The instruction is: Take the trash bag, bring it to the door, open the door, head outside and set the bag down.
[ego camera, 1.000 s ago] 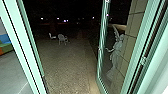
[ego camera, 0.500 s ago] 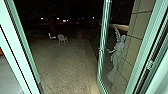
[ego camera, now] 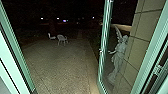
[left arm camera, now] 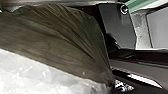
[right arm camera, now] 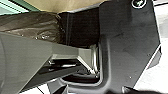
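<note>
Yard (ego camera: 60, 63) fades into black; trash bag (left arm camera: 62, 37) cut off.

Moved forward, deeper into the door frame (ego camera: 150, 53). Now nearer the statue (ego camera: 118, 58) on the right, with more wall (ego camera: 147, 26) visible.

Right pincer clamped, grey jointed bar (right arm camera: 27, 56)

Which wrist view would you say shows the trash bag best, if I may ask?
The left wrist view: the trash bag spreads wide there, its folds drawing together. The right wrist view shows a smaller, creased brown stretch of it.
</note>
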### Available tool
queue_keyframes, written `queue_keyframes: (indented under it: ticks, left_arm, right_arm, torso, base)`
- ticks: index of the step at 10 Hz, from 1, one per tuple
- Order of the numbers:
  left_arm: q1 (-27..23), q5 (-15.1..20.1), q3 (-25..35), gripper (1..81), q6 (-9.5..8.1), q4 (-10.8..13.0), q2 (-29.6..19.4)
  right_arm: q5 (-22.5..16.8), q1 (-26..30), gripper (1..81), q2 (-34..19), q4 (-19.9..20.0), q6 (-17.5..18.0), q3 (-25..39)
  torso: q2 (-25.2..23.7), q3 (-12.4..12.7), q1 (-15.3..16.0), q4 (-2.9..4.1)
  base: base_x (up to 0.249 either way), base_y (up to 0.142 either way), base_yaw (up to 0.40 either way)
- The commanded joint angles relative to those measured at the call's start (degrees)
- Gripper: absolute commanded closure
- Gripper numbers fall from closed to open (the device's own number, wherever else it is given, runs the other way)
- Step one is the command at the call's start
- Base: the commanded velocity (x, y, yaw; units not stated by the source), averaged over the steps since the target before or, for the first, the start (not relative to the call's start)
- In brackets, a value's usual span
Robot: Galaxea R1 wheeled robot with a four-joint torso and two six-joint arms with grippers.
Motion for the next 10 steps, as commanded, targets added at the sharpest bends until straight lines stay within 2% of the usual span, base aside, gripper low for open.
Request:
queue_keyframes:
  ticks: [1,10]
  left_arm:
    - [-2.9,4.2,0.4,81.1,0.3,-0.3,-0.1]
    - [-2.9,4.2,0.4,81.1,0.3,0.0,0.0]
  right_arm:
    - [-3.3,1.8,1.0,0.5,-0.7,-0.1,0.7]
    - [-3.3,2.0,1.0,0.4,-0.7,-0.3,0.5]
  torso:
    - [0.0,0.0,0.0,0.0]
    - [0.0,0.0,-0.1,-0.02]
  base:
    - [0.123,0.0,0.0]
    - [0.108,0.0,0.0]
